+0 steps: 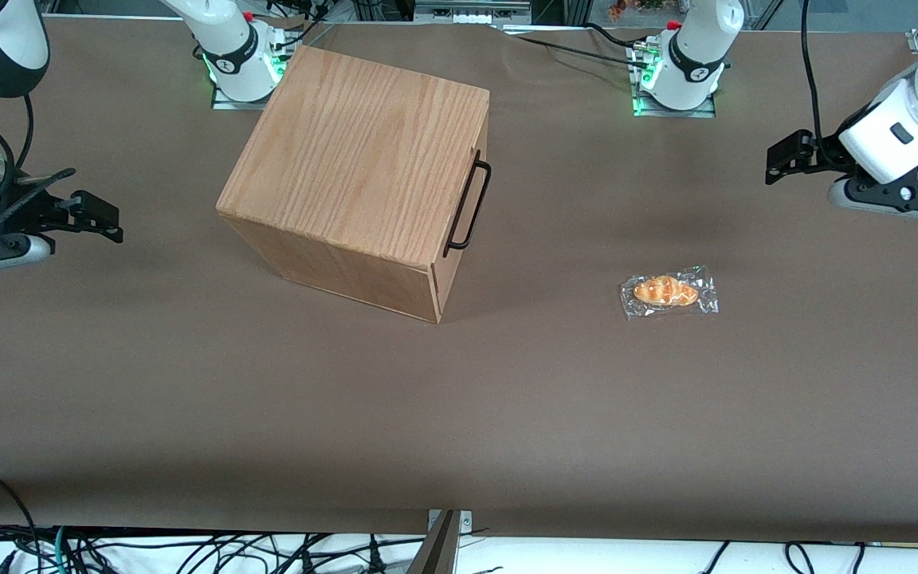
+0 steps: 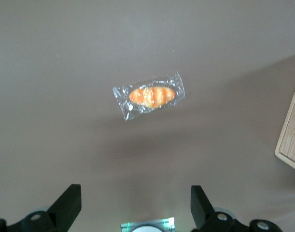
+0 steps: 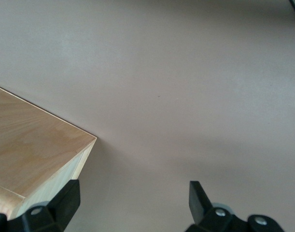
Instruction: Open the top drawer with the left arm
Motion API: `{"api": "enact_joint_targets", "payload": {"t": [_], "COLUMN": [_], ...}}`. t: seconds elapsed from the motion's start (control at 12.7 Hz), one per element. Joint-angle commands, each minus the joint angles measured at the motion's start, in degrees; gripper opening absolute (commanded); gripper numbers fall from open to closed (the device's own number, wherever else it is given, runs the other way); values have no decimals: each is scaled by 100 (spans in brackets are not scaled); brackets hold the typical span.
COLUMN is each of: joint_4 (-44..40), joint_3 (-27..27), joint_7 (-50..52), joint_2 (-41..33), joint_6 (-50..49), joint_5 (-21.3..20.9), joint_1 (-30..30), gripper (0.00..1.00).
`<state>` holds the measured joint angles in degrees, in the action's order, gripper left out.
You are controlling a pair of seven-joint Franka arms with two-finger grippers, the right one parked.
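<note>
You have a wrapped bread roll (image 1: 668, 292) lying flat on the brown table cover (image 1: 459, 414), well apart from the oak box, toward the working arm's end. Its clear wrapper is crinkled around an orange, striped bun. Loose cables (image 1: 188, 550) run along the table's near edge.

A wide brown table covering (image 1: 459, 414) fills nearly the whole scene, matte and evenly lit with only soft shadows. Along its near edge runs a white strip (image 1: 188, 550) strewn with tangled black cables (image 1: 52, 550). At the table's farthest edge stand metal frame parts (image 1: 471, 11).
</note>
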<state>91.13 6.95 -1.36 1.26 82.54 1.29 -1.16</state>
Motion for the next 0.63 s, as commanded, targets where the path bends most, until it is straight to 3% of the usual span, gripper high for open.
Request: {"api": "enact_joint_targets", "payload": {"t": [0.0, 0.16, 0.39, 0.55], "joint_4": [-51, -60, -121, -297], "joint_3": [34, 34, 25, 25], "joint_7": [-40, -23, 65, 170], "joint_2": [208, 243, 594, 936], "joint_6": [-142, -107, 233, 543], "joint_5": [37, 247, 1011, 1136], "joint_1": [193, 422, 572, 948], "gripper": [100, 100, 100, 100]}}
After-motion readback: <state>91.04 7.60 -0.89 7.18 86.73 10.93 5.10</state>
